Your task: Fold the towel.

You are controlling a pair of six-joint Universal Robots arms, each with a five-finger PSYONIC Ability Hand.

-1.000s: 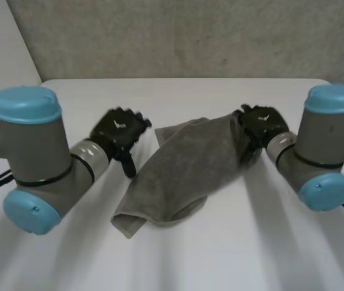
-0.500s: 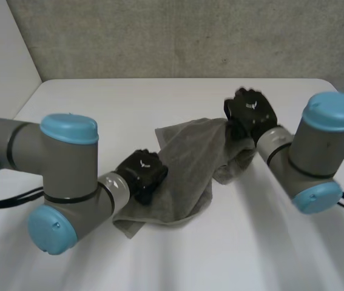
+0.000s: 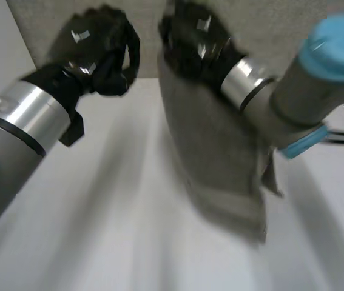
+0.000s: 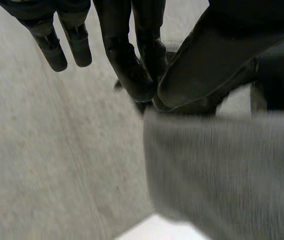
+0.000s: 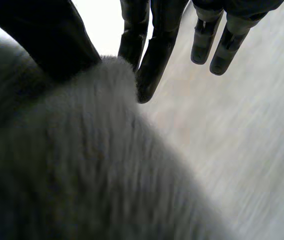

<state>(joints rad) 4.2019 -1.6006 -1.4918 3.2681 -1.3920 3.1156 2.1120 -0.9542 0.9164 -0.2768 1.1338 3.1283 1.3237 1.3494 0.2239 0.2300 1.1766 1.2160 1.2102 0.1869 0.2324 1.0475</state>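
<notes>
Currently: right hand (image 3: 196, 42) pinching top of grey towel (image 3: 220, 151), which hangs over the tabletop (image 3: 99, 212); left hand (image 3: 99, 48) alongside, hold we cannot tell. Step, we judge: spreading; next, secure second corner.

towel (image 3: 220, 163) is fuzzy matt grey cloth, left hand (image 3: 96, 51) and right hand (image 3: 193, 39) kinda glossy black plastic, wrist cuff (image 3: 29, 115) shiny bare metal, arm cap (image 3: 335, 39) smooth light-blue plastic, table (image 3: 111, 230) smooth white, back wall (image 3: 263, 18) rough and speckly
</notes>
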